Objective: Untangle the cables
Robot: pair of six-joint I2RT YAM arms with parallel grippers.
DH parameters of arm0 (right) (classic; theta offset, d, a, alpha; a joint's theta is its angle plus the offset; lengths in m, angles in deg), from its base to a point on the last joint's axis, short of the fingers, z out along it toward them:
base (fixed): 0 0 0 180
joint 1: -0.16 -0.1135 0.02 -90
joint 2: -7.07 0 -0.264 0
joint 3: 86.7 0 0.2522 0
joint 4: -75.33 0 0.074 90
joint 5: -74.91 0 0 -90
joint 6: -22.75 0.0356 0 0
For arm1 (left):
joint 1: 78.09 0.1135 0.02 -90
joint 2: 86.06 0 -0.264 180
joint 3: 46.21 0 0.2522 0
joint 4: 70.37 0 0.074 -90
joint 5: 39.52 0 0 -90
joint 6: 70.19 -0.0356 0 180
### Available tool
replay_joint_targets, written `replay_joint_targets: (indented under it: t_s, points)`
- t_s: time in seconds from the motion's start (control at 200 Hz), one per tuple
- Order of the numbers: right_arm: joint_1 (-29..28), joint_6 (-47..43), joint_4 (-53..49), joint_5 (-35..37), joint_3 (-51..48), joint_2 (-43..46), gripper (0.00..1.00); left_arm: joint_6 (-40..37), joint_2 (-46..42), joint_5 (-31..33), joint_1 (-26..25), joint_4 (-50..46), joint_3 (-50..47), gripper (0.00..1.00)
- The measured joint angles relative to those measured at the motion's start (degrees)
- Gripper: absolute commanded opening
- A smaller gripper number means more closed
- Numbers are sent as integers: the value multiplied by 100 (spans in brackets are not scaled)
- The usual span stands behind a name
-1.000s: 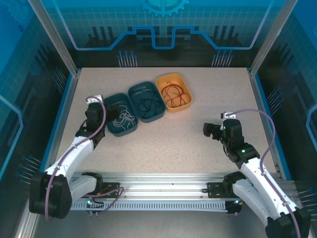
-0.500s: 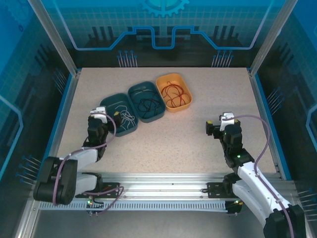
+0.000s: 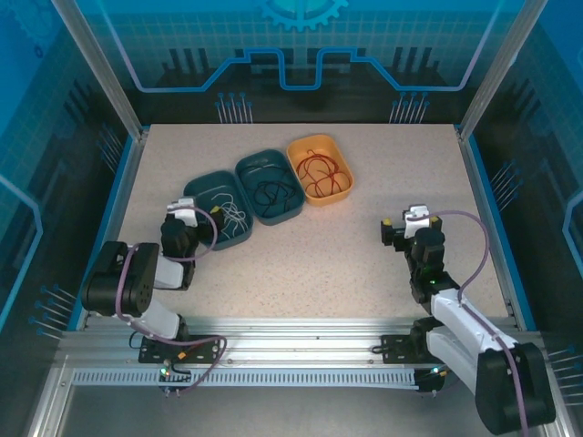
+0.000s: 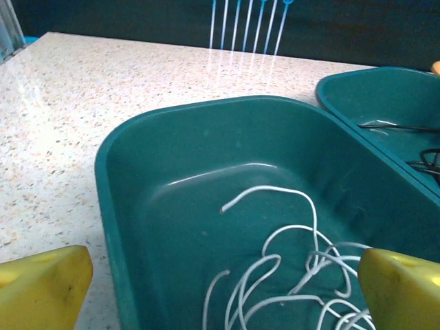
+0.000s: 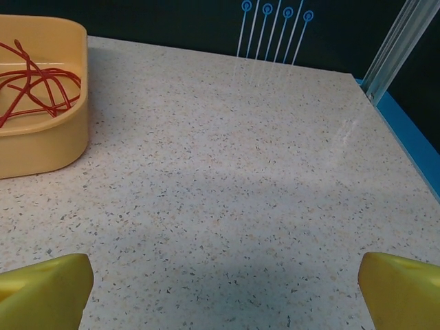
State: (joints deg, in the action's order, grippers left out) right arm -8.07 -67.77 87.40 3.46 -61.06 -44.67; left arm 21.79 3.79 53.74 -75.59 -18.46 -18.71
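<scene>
The cables lie apart in three trays at the back left. A whitish cable (image 3: 230, 218) (image 4: 295, 268) is coiled in the left teal tray (image 3: 195, 188) (image 4: 110, 158). The middle teal tray (image 3: 246, 169) (image 4: 337, 89) holds a black cable (image 3: 273, 192) (image 4: 427, 162). The orange tray (image 3: 296, 150) (image 5: 62, 137) holds a red cable (image 3: 321, 171) (image 5: 34, 89). My left gripper (image 3: 202, 220) (image 4: 223, 289) is open at the left tray's near end, with the whitish cable lying between and beyond its yellow fingertips, untouched. My right gripper (image 3: 401, 229) (image 5: 225, 289) is open over bare tabletop at the right.
The speckled tabletop (image 3: 346, 246) spreads between the trays and the right gripper. A blue border (image 5: 405, 130) and a metal frame post (image 5: 399, 48) mark the right edge. An aluminium rail (image 3: 301, 341) runs along the near edge by the arm bases.
The left gripper has come down lower. The left gripper drew nearer along the left tray; the right gripper shifted slightly. Both stayed open, and the cables did not move.
</scene>
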Motion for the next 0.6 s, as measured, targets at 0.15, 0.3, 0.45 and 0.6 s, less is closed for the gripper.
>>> replay_joint_targets:
  t_s: [0.15, 0.3, 0.45, 0.6]
  points:
    - [212, 4, 715, -232, -24, -813, 100, 96, 0, -254, 125, -463, 369, 99]
    - [337, 46, 1296, -492, 9, -1609, 100, 94, 0, -463, 125, -651, 527, 99]
    - [389, 70, 1805, -815, 297, -2367, 100, 90, 0, -518, 125, -745, 529, 99]
    - [413, 92, 2592, -1069, 568, -3272, 100, 87, 0, -527, 125, -752, 529, 99]
